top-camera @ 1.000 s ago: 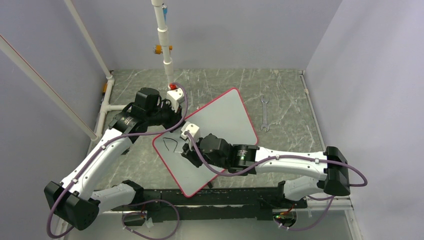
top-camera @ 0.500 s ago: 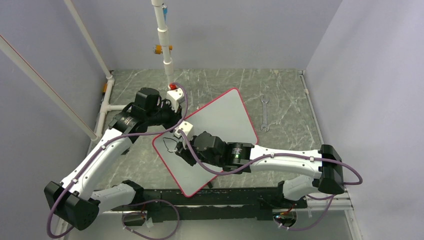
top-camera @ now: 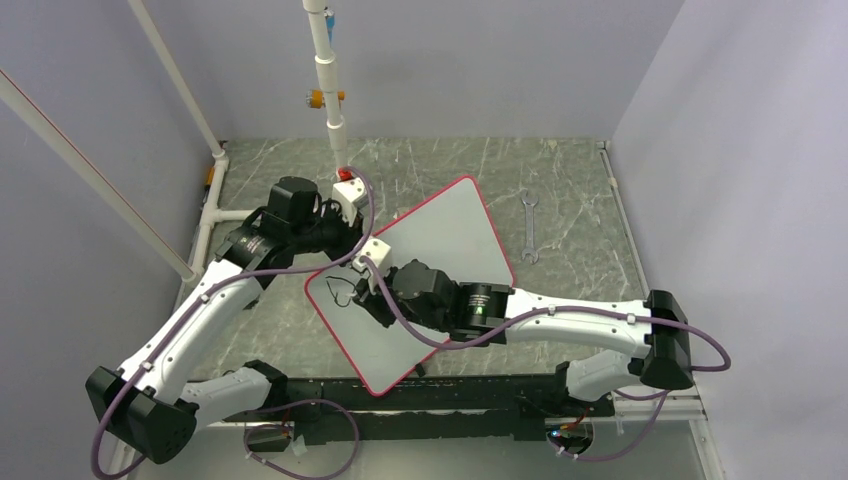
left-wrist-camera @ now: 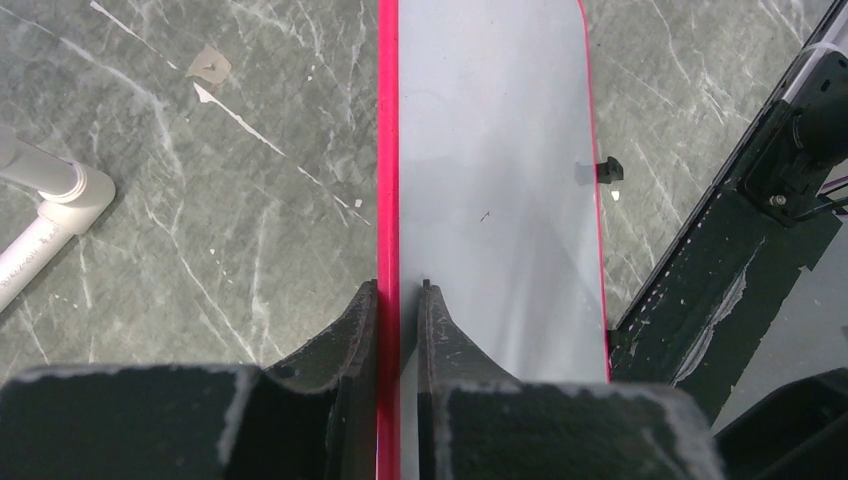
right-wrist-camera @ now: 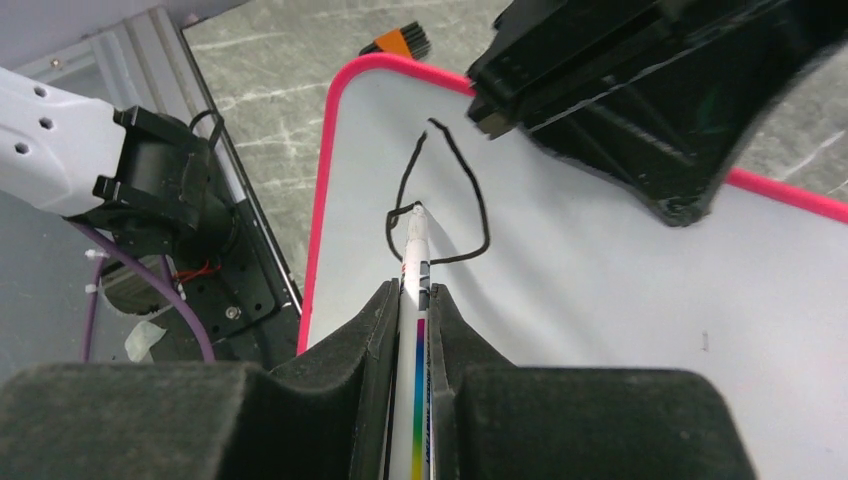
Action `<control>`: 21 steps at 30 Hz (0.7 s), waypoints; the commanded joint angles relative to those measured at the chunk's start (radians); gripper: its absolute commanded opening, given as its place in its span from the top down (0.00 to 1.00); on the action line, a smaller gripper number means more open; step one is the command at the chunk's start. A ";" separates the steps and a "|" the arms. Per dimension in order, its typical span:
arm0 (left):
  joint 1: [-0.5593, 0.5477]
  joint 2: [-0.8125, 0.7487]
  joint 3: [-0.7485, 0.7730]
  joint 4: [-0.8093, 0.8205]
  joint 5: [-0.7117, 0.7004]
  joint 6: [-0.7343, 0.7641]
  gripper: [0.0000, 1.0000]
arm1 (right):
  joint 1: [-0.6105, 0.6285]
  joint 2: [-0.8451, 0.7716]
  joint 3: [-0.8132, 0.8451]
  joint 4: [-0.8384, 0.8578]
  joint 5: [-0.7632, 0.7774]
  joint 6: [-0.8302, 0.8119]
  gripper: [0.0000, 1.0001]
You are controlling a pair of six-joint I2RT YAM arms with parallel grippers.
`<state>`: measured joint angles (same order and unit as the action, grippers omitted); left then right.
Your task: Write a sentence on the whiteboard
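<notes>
Right wrist view: the right gripper (right-wrist-camera: 412,292), clamped on a marker (right-wrist-camera: 416,255), closes one black loop, the opening of the sentence (right-wrist-camera: 473,190), near a corner of the whiteboard (right-wrist-camera: 620,300). The board lies askew on the table (top-camera: 580,200), its red rim pinched by the left gripper (left-wrist-camera: 397,292). Nearly all the words appear left to write. The stroke, an open curve a second ago, now meets itself.
</notes>
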<state>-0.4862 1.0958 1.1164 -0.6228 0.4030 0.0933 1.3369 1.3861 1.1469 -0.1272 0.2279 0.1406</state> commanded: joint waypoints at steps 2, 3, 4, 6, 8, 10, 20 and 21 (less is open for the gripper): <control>-0.007 -0.027 -0.004 0.002 -0.059 0.051 1.00 | -0.004 -0.102 -0.010 0.043 0.026 -0.036 1.00; -0.008 -0.025 -0.003 0.000 -0.058 0.052 1.00 | -0.004 -0.113 -0.015 0.050 0.025 -0.038 1.00; -0.008 -0.026 -0.004 0.000 -0.058 0.052 1.00 | -0.003 -0.122 -0.022 0.055 0.032 -0.039 1.00; -0.008 -0.028 -0.005 0.001 -0.059 0.051 1.00 | -0.003 -0.131 -0.028 0.058 0.060 -0.041 1.00; -0.007 -0.030 -0.006 0.003 -0.059 0.052 1.00 | -0.005 -0.126 -0.028 0.046 0.090 -0.044 1.00; -0.008 -0.028 -0.004 0.002 -0.058 0.052 1.00 | -0.007 -0.117 -0.025 0.035 0.112 -0.045 1.00; -0.008 -0.028 -0.005 0.001 -0.056 0.052 1.00 | -0.019 -0.095 -0.027 0.036 0.149 -0.030 1.00; -0.008 -0.028 -0.006 0.001 -0.056 0.051 1.00 | -0.020 -0.090 -0.024 0.034 0.151 -0.030 1.00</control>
<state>-0.4908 1.0870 1.1164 -0.6254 0.4023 0.0929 1.3239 1.2850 1.1114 -0.1230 0.3424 0.1116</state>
